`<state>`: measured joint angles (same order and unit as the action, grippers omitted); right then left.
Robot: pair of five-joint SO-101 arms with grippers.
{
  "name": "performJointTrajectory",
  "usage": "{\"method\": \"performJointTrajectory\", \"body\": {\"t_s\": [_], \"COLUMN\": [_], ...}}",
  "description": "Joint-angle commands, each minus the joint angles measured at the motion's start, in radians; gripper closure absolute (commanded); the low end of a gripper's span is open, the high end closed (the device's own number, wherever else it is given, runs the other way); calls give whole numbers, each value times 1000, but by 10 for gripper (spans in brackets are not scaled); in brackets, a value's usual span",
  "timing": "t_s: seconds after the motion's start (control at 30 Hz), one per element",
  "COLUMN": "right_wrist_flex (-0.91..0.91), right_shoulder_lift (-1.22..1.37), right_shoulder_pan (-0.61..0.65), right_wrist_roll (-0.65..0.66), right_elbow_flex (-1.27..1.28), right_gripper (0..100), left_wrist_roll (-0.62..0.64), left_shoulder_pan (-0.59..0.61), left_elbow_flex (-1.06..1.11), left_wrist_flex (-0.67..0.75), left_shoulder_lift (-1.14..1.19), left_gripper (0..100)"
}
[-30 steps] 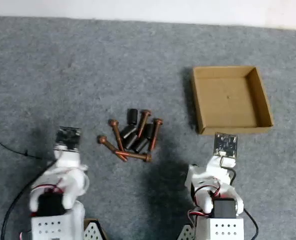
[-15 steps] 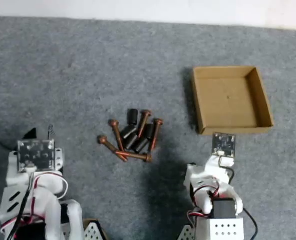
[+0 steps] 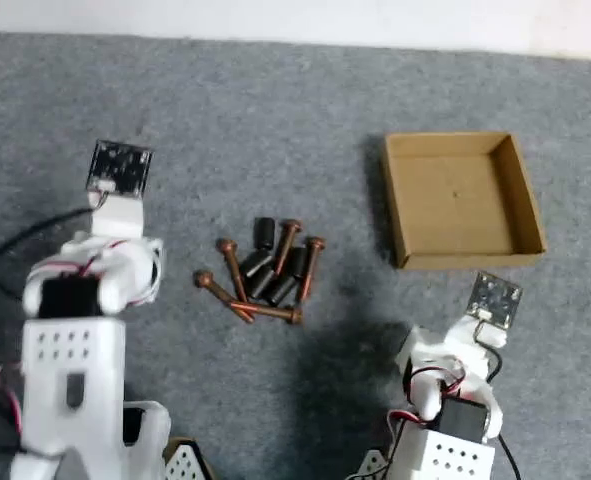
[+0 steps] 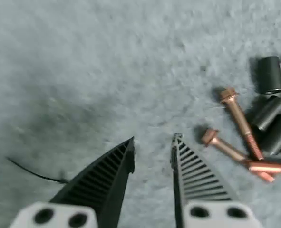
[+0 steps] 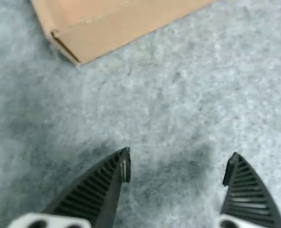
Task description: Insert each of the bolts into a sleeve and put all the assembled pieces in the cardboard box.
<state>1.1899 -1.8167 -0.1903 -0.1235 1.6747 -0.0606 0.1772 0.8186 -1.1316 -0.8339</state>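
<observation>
Likely stiff and slick, the copper-coloured metal bolts [image 3: 235, 275] and black cylindrical sleeves [image 3: 264, 233] are lying on the grey bench [image 3: 175, 120] near the shallow cardboard box [image 3: 393, 200]. Gripping mid-shank is looking safest. The left fingers [image 4: 107, 175] are sitting narrowly parted and the right fingers [image 5: 97, 190] gaping wide, both empty.

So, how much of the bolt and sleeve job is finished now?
Nothing looks done: the cardboard box is empty, and the bolts and sleeves lie loose in one pile. The left gripper and right gripper are open, holding nothing. All inserting and boxing is left.
</observation>
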Motion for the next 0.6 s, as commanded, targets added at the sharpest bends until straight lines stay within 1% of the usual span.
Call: {"method": "performJointTrajectory", "body": {"t_s": [0.0,0.07,0.13,0.2,0.27,0.33,0.37,0.4,0.43,0.47,0.57], "right_wrist_flex": [-19,-24,-27,-61,-96,-116,-116,-99,-76,-58,-50], "right_shoulder_lift": [-4,-5,-7,-7,-8,-7,-1,2,2,2,7], "right_shoulder_pan": [-30,-39,-42,-71,-150,-252,-292,-303,-269,-209,-2], "right_wrist_roll": [-3,-3,-3,-3,-5,0,29,64,91,106,135], "right_elbow_flex": [145,145,145,143,140,62,12,-38,-90,-142,-225], "right_gripper": [698,698,698,698,698,699,699,699,699,699,700], "left_wrist_roll": [164,216,209,206,206,204,206,206,207,207,207], "left_shoulder_pan": [-21,-35,-41,-41,-41,-41,-41,-41,-41,-41,-41], "left_elbow_flex": [-15,48,102,154,203,239,246,251,251,252,254], "left_wrist_flex": [98,175,236,276,318,368,385,394,394,393,391], "left_shoulder_lift": [114,159,185,185,185,185,185,185,185,185,185], "left_gripper": [867,867,867,867,867,867,867,867,867,867,867]}}
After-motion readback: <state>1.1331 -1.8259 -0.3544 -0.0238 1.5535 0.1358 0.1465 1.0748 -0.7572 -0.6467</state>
